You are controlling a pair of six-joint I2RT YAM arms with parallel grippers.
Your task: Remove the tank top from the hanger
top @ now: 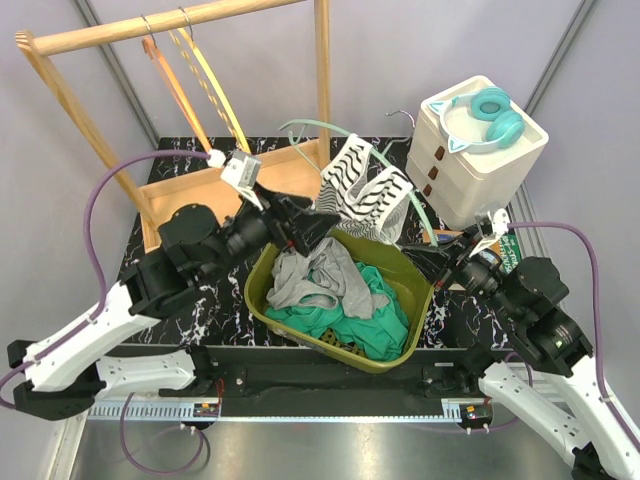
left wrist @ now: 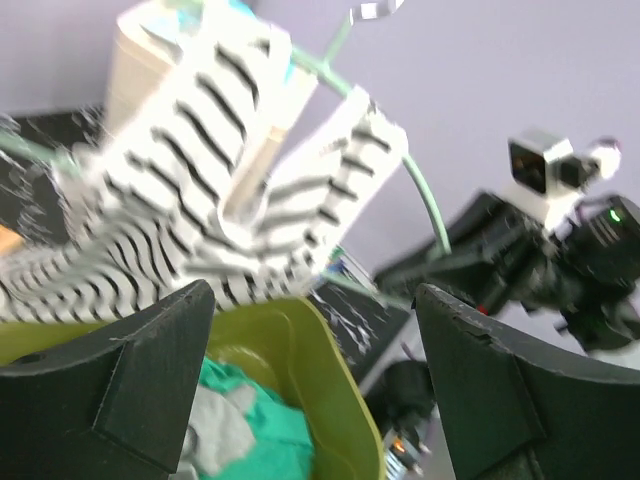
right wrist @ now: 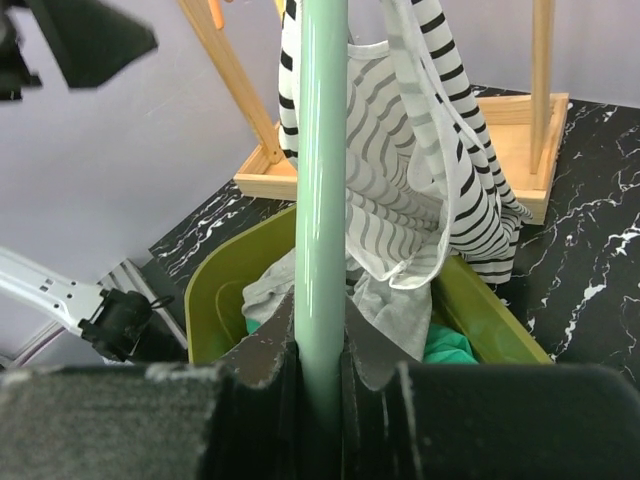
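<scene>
The black-and-white striped tank top (top: 368,192) hangs on a mint-green hanger (top: 300,128) above the basket. My right gripper (top: 432,258) is shut on the hanger's green bar (right wrist: 322,170), and the tank top (right wrist: 425,165) drapes just beyond its jaws (right wrist: 322,345). My left gripper (top: 322,220) is open at the tank top's lower left edge. In the left wrist view the striped cloth (left wrist: 195,175) lies just past and above the fingertips. Nothing sits between the left gripper's (left wrist: 315,345) jaws, and the hanger's arm (left wrist: 428,205) curves off to the right.
An olive basket (top: 424,300) with grey and green clothes sits under the hanger. A wooden rack (top: 190,18) with orange and yellow hangers (top: 195,85) stands at the back left. At the back right, a white drawer box (top: 470,170) carries teal headphones (top: 492,115).
</scene>
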